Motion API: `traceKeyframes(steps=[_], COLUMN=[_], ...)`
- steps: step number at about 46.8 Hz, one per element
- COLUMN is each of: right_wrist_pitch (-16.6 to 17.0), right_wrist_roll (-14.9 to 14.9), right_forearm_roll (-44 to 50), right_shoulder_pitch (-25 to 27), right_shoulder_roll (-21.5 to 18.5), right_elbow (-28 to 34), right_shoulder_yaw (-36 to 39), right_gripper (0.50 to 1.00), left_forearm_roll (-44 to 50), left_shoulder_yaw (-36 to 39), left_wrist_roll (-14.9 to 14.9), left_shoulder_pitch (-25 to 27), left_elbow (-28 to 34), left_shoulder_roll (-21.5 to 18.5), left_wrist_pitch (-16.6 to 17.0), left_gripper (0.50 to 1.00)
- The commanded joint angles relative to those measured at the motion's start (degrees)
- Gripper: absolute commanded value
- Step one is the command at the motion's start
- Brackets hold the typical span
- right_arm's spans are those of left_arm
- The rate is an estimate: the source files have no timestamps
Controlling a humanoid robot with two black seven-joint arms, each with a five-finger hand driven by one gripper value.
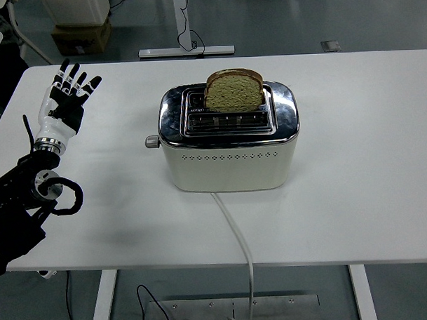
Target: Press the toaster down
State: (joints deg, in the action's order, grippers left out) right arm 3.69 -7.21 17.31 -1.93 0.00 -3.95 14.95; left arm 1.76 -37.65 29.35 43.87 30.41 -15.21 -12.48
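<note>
A cream toaster [227, 156] with a shiny chrome top stands in the middle of the white table [353, 148]. A slice of bread [233, 89] sticks up out of its far slot; the near slot holds nothing. The toaster's small grey lever [152, 141] juts out of its left end, in the raised position. My left hand [67, 98] is lifted over the table's left part, fingers spread and pointing away from me, holding nothing. It is well to the left of the lever, apart from the toaster. The right arm does not show.
A white power cord [236, 233] runs from the toaster's front to the table's near edge and down. Beyond the table are a cardboard box [81, 35] and a white stand base [186, 51] on the floor.
</note>
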Motion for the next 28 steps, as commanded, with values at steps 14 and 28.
traceKeyframes(steps=[14, 28], right_wrist_pitch=[0.0, 0.0], right_wrist_roll=[0.0, 0.0], right_forearm_roll=[0.0, 0.0], right_shoulder_pitch=[0.0, 0.0], right_shoulder_roll=[0.0, 0.0], right_elbow=[0.1, 0.0], right_shoulder_yaw=[0.0, 0.0], right_gripper=[0.998, 0.998], left_forearm_roll=[0.5, -4.0], left_shoulder_yaw=[-0.1, 0.6], left_wrist_roll=[0.0, 0.0], left_shoulder_pitch=[-0.1, -0.3], left_elbow=[0.0, 0.1], left_shoulder_roll=[0.2, -0.6], left_wrist_pitch=[-0.1, -0.2], left_gripper=[1.0, 1.0])
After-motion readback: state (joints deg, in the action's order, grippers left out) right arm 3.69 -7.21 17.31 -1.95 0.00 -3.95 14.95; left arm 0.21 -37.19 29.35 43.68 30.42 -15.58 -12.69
